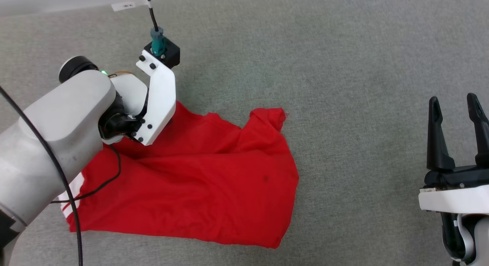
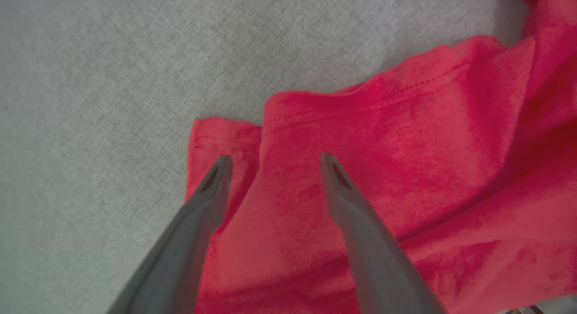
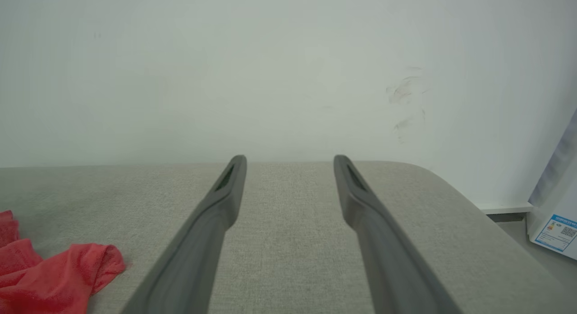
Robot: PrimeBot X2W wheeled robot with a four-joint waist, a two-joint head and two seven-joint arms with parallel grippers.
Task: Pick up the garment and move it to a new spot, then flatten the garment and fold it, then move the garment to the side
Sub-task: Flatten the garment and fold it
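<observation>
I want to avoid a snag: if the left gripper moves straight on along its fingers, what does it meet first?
Most likely the garment: the open left gripper points down at its hemmed edge, with the grey surface just beyond. How high the tips are is unclear.

Red garment point(image 1: 198, 182) with white stripes, grey woven surface point(image 1: 344, 67)
</observation>
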